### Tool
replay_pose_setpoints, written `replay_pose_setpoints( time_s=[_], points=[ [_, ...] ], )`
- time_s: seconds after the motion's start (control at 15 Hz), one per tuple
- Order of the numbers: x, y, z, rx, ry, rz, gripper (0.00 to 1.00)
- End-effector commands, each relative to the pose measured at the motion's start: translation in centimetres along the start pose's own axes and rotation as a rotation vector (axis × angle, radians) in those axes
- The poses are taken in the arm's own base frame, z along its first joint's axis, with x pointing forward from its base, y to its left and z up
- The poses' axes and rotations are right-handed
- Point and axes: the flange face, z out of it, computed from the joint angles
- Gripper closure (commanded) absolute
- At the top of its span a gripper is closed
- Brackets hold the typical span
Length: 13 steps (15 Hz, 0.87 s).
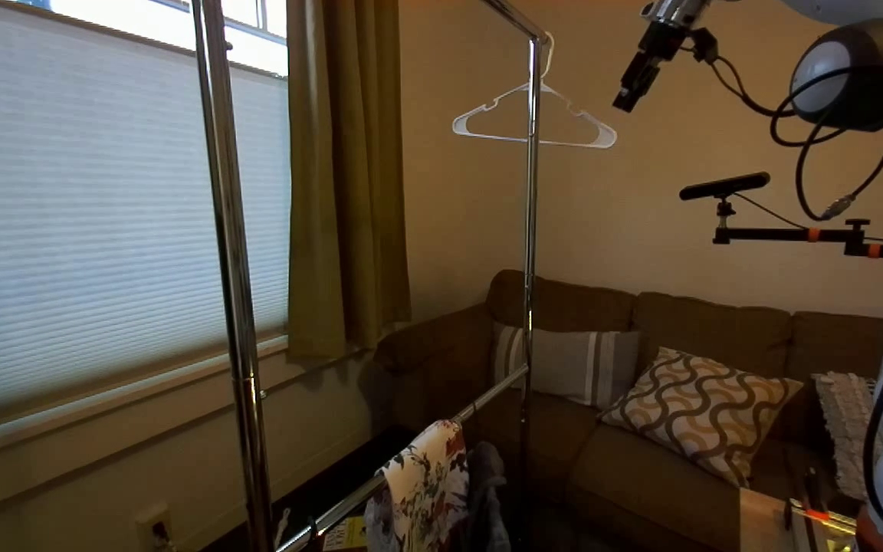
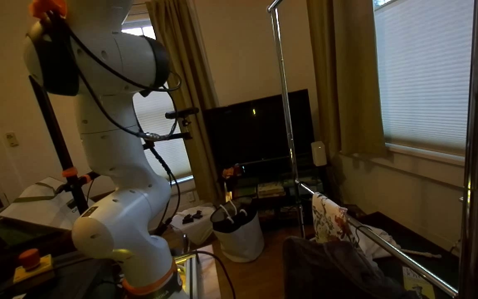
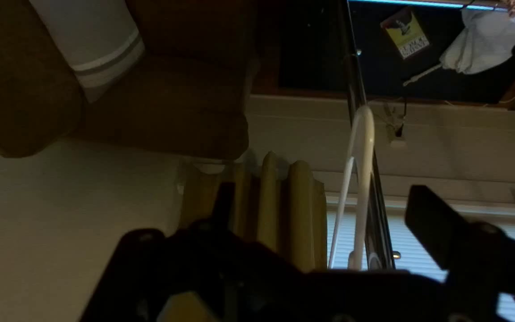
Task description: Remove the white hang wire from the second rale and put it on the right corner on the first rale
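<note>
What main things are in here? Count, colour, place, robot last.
top rail: 1, silver, above lower rail
lower rail: 1, silver, below top rail
hanger: 1, white, at top rail's corner
floral cloth: 1, white, over lower rail
dark garment: 1, grey, beside floral cloth
sofa: 1, brown, by wall
cushions: at least 2, grey and patterned, on sofa
curtains: several, olive, beside blinds
blinds: at least 2, white, beside curtains
television: 1, black, by wall
basket: 1, white, on floor
arm: 1, white, both exterior views
tool: 1, black, open, arm's end

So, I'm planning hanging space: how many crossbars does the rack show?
2: the top crossbar, with a white hanger at its corner, and the lower crossbar, bearing a floral garment. More may be hidden.
</note>
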Motion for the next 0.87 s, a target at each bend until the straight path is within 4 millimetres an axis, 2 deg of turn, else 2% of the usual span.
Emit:
replay_pose_setpoints(
  time_s=[0.0, 0.2, 0.33, 0.47, 0.6, 0.67, 0.73, 0.8],
  points=[
    [-3.6, -0.7, -5.1, 0.032, 0.089, -0.037, 0.0],
    [-4.6, -3.9, -9.3, -0.01, 0.134, -0.113, 0.0],
    [-4.4, -7.7, -12.3, -0.061, 0.167, -0.157, 0.0],
    [-3.5, -11.7, -14.4, -0.127, 0.211, -0.171, 0.0],
    [-2.7, -16.6, -13.2, -0.027, 0.182, -0.203, 0.0],
    [-2.1, -13.1, -14.5, -0.087, 0.203, -0.187, 0.0],
    [-1.8, -15.2, -14.5, -0.062, 0.207, -0.202, 0.0],
    [-1.7, -16.5, -14.3, -0.046, 0.206, -0.212, 0.0]
  ],
)
